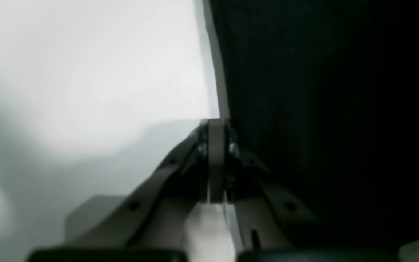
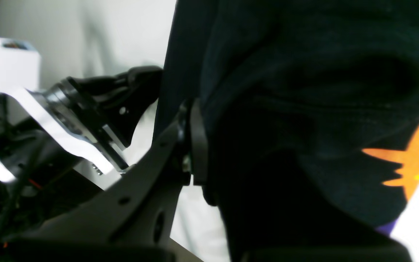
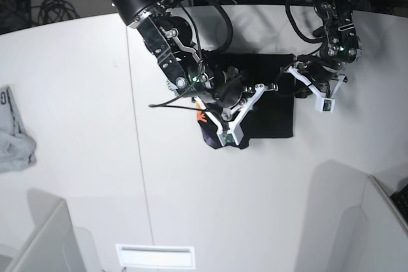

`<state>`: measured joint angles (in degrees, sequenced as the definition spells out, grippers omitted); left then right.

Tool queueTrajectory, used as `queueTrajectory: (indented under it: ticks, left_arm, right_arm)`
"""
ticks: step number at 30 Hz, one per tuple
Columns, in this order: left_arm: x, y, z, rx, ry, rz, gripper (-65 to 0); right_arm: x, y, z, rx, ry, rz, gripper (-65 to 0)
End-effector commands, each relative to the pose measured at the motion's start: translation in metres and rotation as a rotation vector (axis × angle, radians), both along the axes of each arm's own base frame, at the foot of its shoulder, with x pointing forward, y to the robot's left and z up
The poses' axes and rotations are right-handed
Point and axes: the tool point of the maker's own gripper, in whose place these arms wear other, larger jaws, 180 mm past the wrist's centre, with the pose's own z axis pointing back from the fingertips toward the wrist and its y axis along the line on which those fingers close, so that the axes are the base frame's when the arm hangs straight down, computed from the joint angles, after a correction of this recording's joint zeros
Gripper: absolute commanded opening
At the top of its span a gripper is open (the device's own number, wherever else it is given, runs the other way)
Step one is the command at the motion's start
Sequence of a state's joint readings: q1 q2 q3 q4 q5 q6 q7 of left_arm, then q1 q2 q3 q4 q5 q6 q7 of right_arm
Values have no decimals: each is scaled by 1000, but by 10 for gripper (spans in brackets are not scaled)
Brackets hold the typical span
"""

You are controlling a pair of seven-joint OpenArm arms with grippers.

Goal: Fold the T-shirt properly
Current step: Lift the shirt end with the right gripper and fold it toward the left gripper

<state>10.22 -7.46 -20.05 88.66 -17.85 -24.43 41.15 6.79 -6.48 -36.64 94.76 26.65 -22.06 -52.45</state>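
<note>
T-shirt (image 3: 271,103) is soft, light cloth (hem edges grip best); right gripper (image 2: 195,145) pinches it, left gripper (image 1: 215,156) clamped on its edge.

The left wrist view is blurred throughout. In the base view the right arm (image 3: 172,49) covers the T-shirt's (image 3: 274,103) left part, and the grey garment (image 3: 13,135) is cut by the left edge. The right end effector's (image 2: 198,145) far finger is buried in black cloth.
</note>
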Motion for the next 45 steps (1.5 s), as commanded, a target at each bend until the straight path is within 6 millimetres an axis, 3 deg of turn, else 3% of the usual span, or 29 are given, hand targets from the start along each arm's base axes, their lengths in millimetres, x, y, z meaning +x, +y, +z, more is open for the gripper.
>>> queueTrajectory:
  ticks: [1, 9, 13, 21, 26, 32, 41, 45]
  left_arm:
    - [-1, 0, 1, 9, 7, -7, -650]
    - [-1, -37, -7, -53, 18, -38, -650]
    - [3, -42, -4, -63, 5, -45, -650]
    - [4, -35, -2, -54, 0, -36, -650]
    - [4, -31, -1, -42, 0, -39, -650]
    - [5, -30, 0, -37, -4, -40, -650]
    - [6, -30, 28, 5, -76, -61, -650]
    - [-8, 3, 41, 50, -82, 12, -650]
  right_arm:
    - [12, 10, 21, 40, -59, 5, -650]
    - [14, 15, 25, 42, -69, 2, -650]
    - [18, 15, 26, 38, -76, 2, -650]
    - [28, 15, 17, 21, -92, -19, -650]
    - [18, 26, 20, 75, -33, -9, -650]
    - [25, 27, 26, 108, 17, -60, -650]
    - [37, 20, 6, 73, 2, -114, -650]
    - [41, 18, -1, 63, -7, -134, -650]
